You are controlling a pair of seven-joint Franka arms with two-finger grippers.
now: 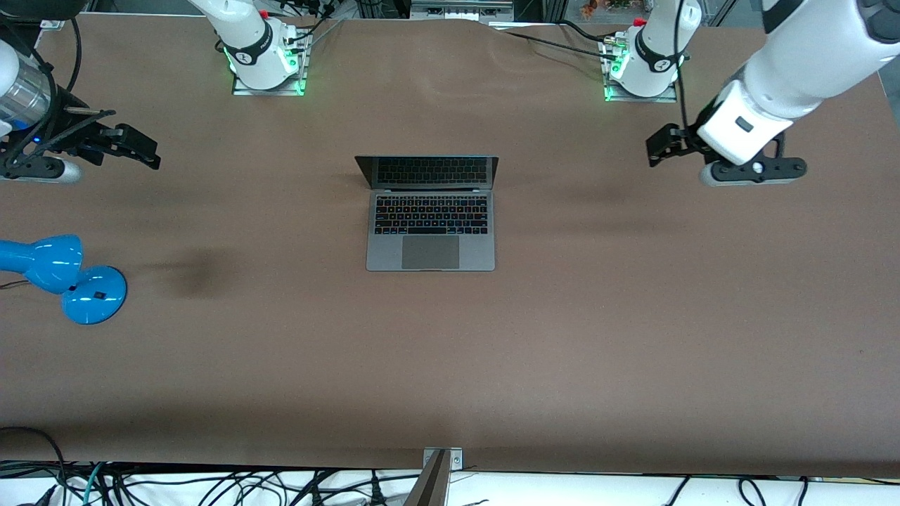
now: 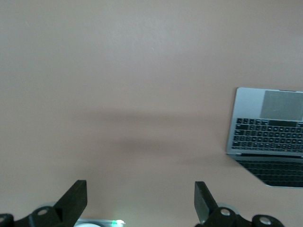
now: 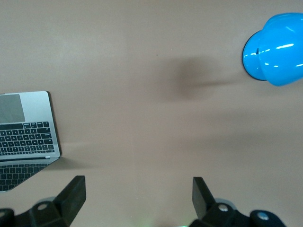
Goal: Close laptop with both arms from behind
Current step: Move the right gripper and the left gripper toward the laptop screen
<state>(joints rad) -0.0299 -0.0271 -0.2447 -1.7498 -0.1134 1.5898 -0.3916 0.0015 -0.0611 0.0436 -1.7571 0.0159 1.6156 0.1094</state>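
The grey laptop (image 1: 430, 225) lies open in the middle of the table, its dark screen tilted back toward the robots' bases. It also shows in the left wrist view (image 2: 267, 135) and in the right wrist view (image 3: 26, 132). My left gripper (image 1: 661, 146) hangs open and empty over bare table toward the left arm's end; its fingers (image 2: 75, 198) stand wide apart. My right gripper (image 1: 137, 147) hangs open and empty over bare table toward the right arm's end, fingers (image 3: 73, 194) wide apart. Both are well away from the laptop.
A blue desk lamp (image 1: 67, 277) stands near the table's edge at the right arm's end, nearer the front camera than the right gripper; it also shows in the right wrist view (image 3: 277, 47). Cables lie along the table's front edge (image 1: 211, 485).
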